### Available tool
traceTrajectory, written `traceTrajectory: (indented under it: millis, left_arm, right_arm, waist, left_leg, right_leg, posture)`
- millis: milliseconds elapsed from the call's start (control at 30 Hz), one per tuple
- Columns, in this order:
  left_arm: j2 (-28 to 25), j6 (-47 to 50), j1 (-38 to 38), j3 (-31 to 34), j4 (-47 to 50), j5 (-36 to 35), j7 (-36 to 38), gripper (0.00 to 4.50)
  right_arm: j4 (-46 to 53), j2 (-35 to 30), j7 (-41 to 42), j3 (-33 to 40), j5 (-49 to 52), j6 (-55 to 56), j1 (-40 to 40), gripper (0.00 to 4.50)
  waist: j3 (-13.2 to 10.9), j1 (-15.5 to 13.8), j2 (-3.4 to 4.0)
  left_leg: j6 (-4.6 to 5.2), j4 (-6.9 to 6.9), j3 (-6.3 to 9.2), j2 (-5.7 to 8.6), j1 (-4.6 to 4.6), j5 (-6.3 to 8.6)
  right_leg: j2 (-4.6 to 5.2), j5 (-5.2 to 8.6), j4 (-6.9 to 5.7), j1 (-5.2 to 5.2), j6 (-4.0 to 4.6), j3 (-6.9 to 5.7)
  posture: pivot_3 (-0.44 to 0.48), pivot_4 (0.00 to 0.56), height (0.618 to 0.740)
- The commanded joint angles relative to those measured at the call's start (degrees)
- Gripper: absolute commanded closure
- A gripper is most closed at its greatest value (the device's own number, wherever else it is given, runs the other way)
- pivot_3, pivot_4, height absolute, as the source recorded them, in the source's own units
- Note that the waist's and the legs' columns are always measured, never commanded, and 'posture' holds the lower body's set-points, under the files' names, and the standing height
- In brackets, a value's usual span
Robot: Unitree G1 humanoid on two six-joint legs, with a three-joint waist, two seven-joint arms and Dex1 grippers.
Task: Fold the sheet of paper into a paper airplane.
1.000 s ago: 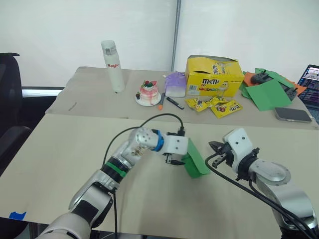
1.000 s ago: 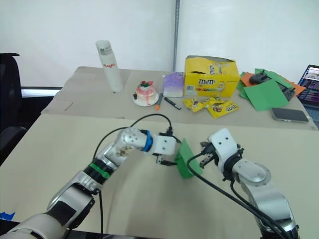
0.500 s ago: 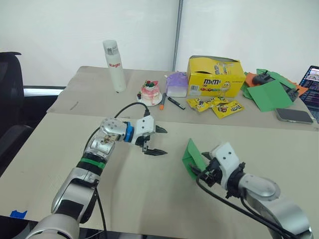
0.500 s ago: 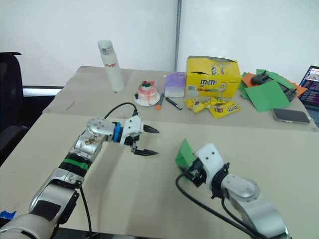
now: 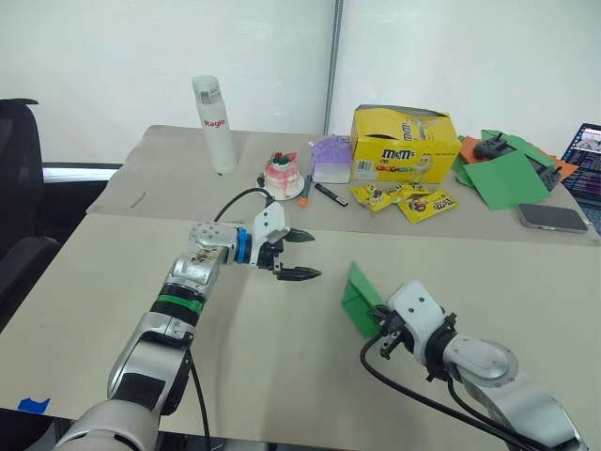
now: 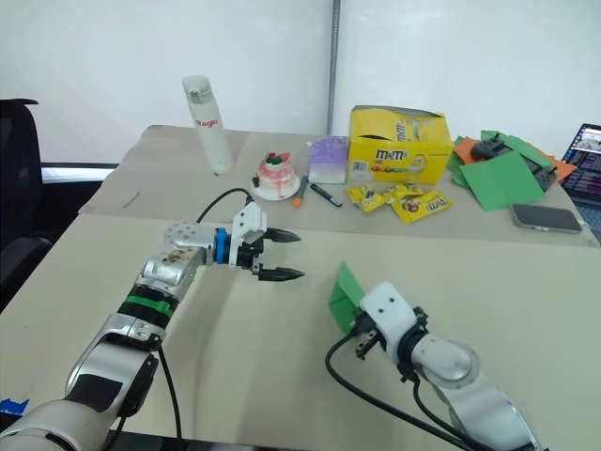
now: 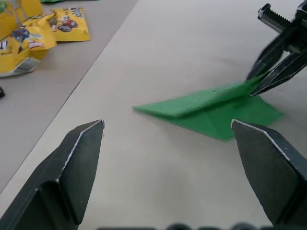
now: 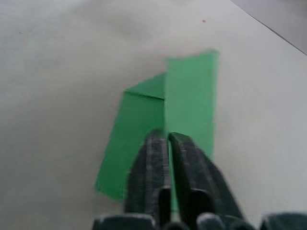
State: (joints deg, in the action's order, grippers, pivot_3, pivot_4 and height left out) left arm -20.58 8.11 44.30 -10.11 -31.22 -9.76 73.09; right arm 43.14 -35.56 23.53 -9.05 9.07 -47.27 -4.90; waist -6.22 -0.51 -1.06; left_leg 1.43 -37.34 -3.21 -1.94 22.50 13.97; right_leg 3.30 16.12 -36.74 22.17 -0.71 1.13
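The sheet of paper (image 5: 360,298) is bright green and folded, with one flap standing up from the beige table (image 5: 113,282) and the other lying flat. My right gripper (image 8: 168,136) is shut on the paper's near edge and pinches the raised flap. In the left wrist view, the paper (image 7: 211,105) lies ahead with the right gripper's fingers (image 7: 278,62) clamped on its corner. My left gripper (image 5: 310,256) hovers open to the left of the paper, apart from it, with nothing between its fingers.
On the far table stand a white bottle (image 5: 213,111), a small cake (image 5: 280,174), a yellow M&M's box (image 5: 404,141) and candy packets (image 5: 413,199). Larger green sheets (image 5: 507,177), a phone (image 5: 552,216) and a laptop (image 5: 587,155) are at the far right.
My left gripper drew back to the left. My right gripper closed on the paper and now holds it low over the table.
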Motion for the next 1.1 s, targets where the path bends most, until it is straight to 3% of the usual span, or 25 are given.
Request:
traceTrajectory:
  millis: [33, 367, 633, 833, 1100]
  left_arm:
    - [-0.6, 1.4, 1.4, 2.8, 1.2, -2.7, -0.3, 0.00]
    - [-4.2, 0.9, -3.9, 0.7, 7.1, -2.2, 4.1, 0.00]
    - [-6.7, -3.0, -11.3, -5.5, 13.1, -1.3, 12.1, 2.46]
    - [-5.2, -3.6, -15.2, -9.5, 17.3, 0.2, 10.5, 4.48]
    - [-7.0, -7.0, -17.8, -13.2, 16.9, 5.3, 8.4, 4.48]
  right_arm:
    - [1.2, -2.6, 2.9, -1.7, -1.2, 3.8, 1.8, 4.47]
    - [-8.6, -14.7, 21.8, -8.4, -7.1, 34.5, 7.0, 4.47]
    - [-14.2, -13.2, 26.4, -8.3, -7.6, 44.4, 8.2, 4.50]
    - [-11.8, -11.9, 26.9, -7.4, -6.6, 41.6, 5.2, 4.50]
    - [-10.8, -11.8, 28.4, -6.1, -4.8, 39.1, 3.9, 4.50]
  waist:
    - [0.0, 0.0, 0.00]
    - [0.0, 0.0, -0.01]
    - [0.0, -0.1, -0.01]
    - [0.0, -0.5, -0.01]
    - [0.0, -0.1, 0.00]
  left_leg:
    - [0.00, 0.00, 0.01, 0.00, 0.00, 0.00]
    - [0.00, 0.02, 0.00, 0.02, -0.01, 0.00]
    - [0.00, 0.01, -0.02, 0.00, -0.05, 0.00]
    - [0.00, -0.04, -0.01, -0.02, -0.04, 0.00]
    - [0.02, -0.05, -0.01, -0.04, -0.09, 0.01]
  right_leg:
    - [0.00, 0.00, 0.00, 0.00, 0.00, 0.00]
    - [0.00, 0.01, 0.05, -0.02, -0.01, 0.00]
    - [0.00, 0.01, 0.01, -0.03, 0.01, 0.02]
    - [0.04, 0.01, -0.01, -0.06, 0.02, 0.01]
    - [-0.01, 0.02, -0.03, -0.06, 0.04, 0.04]
  posture:
    - [0.000, 0.150, 0.722]
    - [0.000, 0.150, 0.722]
    - [0.000, 0.150, 0.722]
    - [0.000, 0.150, 0.722]
    - [0.000, 0.150, 0.722]
